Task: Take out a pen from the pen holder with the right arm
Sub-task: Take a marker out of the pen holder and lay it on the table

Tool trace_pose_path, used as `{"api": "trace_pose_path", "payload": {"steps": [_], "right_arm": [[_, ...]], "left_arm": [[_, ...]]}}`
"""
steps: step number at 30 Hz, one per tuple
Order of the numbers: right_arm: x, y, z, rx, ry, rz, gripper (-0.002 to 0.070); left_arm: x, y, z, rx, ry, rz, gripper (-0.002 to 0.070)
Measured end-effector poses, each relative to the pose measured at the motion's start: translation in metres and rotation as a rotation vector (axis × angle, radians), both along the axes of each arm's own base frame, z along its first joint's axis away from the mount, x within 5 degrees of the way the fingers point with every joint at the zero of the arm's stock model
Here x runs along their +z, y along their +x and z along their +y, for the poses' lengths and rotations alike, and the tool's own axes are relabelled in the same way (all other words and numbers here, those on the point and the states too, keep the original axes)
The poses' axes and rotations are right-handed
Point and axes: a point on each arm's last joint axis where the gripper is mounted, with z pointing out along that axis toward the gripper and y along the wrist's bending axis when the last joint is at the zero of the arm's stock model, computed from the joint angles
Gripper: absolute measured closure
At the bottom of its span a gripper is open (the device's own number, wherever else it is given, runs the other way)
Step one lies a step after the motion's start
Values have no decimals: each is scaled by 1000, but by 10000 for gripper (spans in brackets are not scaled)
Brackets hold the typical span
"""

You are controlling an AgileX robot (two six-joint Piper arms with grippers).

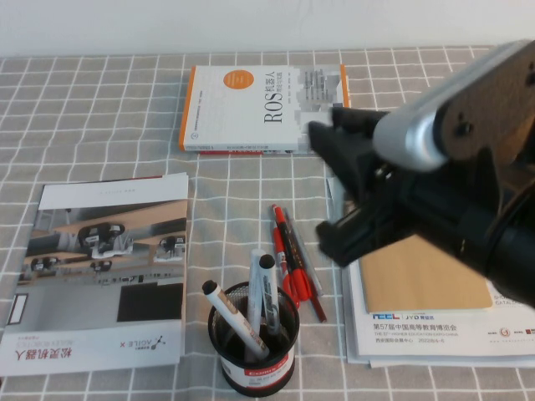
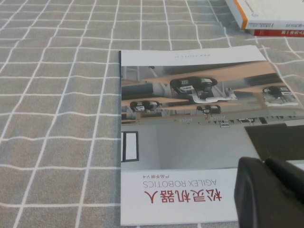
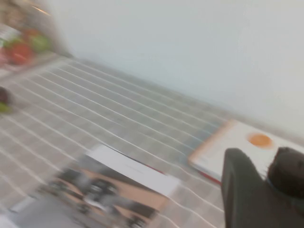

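The right gripper [image 1: 323,189] hangs above the surface [image 1: 100,125], right of and beyond the holder [image 1: 255,359] and apart from it. Whether it is spread or pressed together cannot be told, and it touches no pen. The left gripper [image 2: 271,195] sits over the near corner of the brochure [image 2: 190,128], its state likewise unclear. The black mesh holder stands at the near edge, mid-surface, with three white pens [image 1: 251,322] upright in it. Red and gray loose pens [image 1: 292,255], three as far as can be told, lie just beyond it to the right. There are two stacked books at the back, one brochure at left and one paper stack [image 1: 426,288] under the right arm. The surface wears gray cloth gridded in white, and a white wall [image 1: 251,25] stands behind.
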Motion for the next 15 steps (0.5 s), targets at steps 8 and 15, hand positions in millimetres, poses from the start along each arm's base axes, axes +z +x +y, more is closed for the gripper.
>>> {"api": "trace_pose_path", "payload": {"steps": [8, 15], "right_arm": [[-4, 25, -15, 14, 31, 86, 591], [-18, 65, -30, 91, 83, 326, 591]], "left_arm": [[0, 0, 0, 0, 0, 0, 678], [0, 0, 0, 0, 0, 0, 678]]}}
